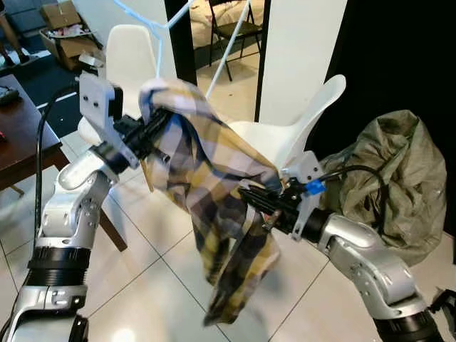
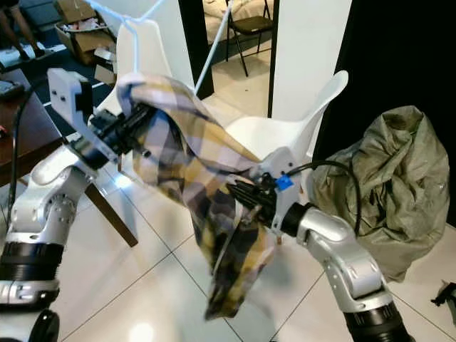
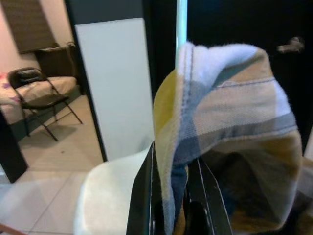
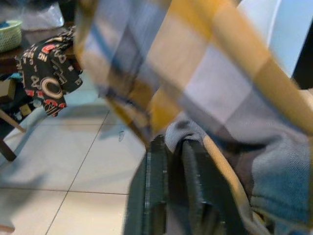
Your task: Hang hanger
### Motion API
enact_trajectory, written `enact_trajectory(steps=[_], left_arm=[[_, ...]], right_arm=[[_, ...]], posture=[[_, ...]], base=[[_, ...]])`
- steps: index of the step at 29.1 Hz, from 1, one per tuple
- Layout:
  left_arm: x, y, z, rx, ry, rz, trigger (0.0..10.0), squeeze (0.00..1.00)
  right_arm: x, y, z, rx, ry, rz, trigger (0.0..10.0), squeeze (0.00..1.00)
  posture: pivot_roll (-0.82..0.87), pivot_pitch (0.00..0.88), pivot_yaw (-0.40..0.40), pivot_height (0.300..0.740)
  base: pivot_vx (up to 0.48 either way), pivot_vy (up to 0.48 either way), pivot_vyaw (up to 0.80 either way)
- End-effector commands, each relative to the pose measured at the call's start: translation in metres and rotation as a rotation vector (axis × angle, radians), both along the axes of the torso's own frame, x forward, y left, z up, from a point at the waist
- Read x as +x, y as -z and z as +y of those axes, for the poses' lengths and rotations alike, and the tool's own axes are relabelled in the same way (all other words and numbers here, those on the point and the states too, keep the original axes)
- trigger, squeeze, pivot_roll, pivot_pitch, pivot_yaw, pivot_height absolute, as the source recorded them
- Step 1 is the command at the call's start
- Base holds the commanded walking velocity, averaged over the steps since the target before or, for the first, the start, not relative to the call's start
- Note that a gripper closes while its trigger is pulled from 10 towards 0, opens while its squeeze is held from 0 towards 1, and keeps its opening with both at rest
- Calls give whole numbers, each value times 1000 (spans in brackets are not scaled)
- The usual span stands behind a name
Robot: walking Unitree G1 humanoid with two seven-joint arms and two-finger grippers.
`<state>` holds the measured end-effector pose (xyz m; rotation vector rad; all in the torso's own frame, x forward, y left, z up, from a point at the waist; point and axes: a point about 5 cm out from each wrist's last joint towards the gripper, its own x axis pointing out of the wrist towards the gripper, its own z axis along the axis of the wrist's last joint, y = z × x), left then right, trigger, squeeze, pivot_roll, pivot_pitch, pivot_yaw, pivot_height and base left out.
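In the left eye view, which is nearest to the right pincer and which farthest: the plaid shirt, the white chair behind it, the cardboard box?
1. Plaid shirt: held in the right pincer itself, in the middle.
2. White chair: just behind the shirt, beside the olive bag.
3. Cardboard box: far back on the robot's left, on the floor.

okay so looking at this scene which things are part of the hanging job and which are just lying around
Part of the job:
- plaid shirt
- left tool, shut on the shirt
- right tool, shut on the shirt
- light blue hanger

Just lying about:
- white chair
- olive cloth heap
- wooden table
- cardboard box
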<state>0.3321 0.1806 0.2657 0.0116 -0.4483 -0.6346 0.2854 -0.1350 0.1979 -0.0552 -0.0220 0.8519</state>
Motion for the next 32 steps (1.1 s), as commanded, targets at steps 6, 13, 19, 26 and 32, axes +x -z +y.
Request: enact_trajectory(steps=[6,13,19,26,32], left_arm=[[-4,4,27,126,-29,35,10000,0],[-9,-1,54,237,-40,47,10000,0],[-10,-3,58,260,-10,51,10000,0],[-25,22,41,388,239,128,10000,0],[-33,44,38,569,438,250,10000,0]], right_arm=[[-8,-2,-8,48,-45,-8,10000,1000],[-29,-26,-24,249,-218,-54,10000,1000],[-30,-24,-34,173,-208,-55,10000,1000],[-7,-35,-42,94,-20,-155,10000,1000],[10,-65,-49,93,80,-283,10000,0]], posture=[[-57,113,70,740],[-47,109,69,740],[-48,113,68,740],[-51,116,67,740],[-47,118,69,740]], base=[[0,0,0],[0,0,0],[0,0,0],[0,0,0],[0,0,0]])
